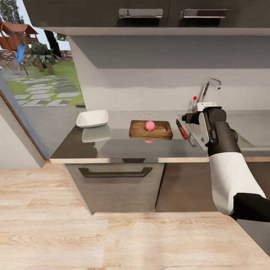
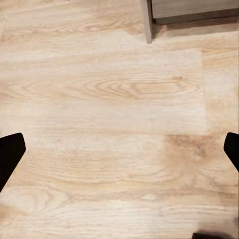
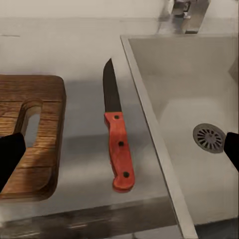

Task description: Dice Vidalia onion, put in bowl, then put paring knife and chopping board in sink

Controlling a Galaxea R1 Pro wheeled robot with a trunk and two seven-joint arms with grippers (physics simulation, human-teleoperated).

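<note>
Because your right gripper point(image 3: 119, 152) hangs wide open and empty above the knife point(image 3: 116, 130), centre frame, a crooked descent could nudge it into the sink point(image 3: 199, 99).

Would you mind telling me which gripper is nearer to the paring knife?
The right. The right gripper hovers over the paring knife on the countertop; the left gripper points down at the wooden floor.

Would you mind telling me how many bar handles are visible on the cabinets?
3: two on the upper cabinets, a left handle and a right handle, and one lower handle beneath the countertop. Others may be outside the view.
</note>
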